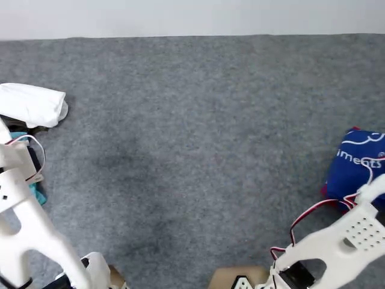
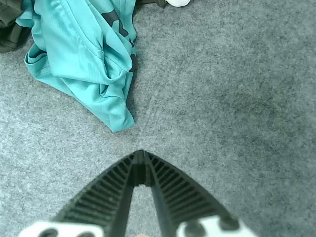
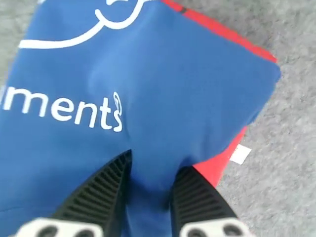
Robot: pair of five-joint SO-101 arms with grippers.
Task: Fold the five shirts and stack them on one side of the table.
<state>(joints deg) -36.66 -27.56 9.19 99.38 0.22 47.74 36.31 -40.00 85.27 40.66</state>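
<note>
A folded blue shirt (image 3: 148,84) with white print lies on a red shirt (image 3: 219,165) at the table's right edge, the blue shirt (image 1: 358,159) also showing from above. My right gripper (image 3: 152,160) is shut on a fold of the blue shirt, with cloth bunched between its fingers. A crumpled teal shirt (image 2: 81,54) lies on the grey mat just beyond my left gripper (image 2: 140,155), which is shut on nothing and hangs a little short of the cloth. A rolled white shirt (image 1: 33,103) rests at the far left, with the teal shirt (image 1: 38,194) peeking out beside the left arm.
A dark garment (image 2: 10,29) lies beside the teal shirt. The grey mat (image 1: 198,132) stretches bare across the middle of the table. A brown cardboard piece (image 1: 231,278) sits at the front edge between the arms' bases. A white wall runs along the back.
</note>
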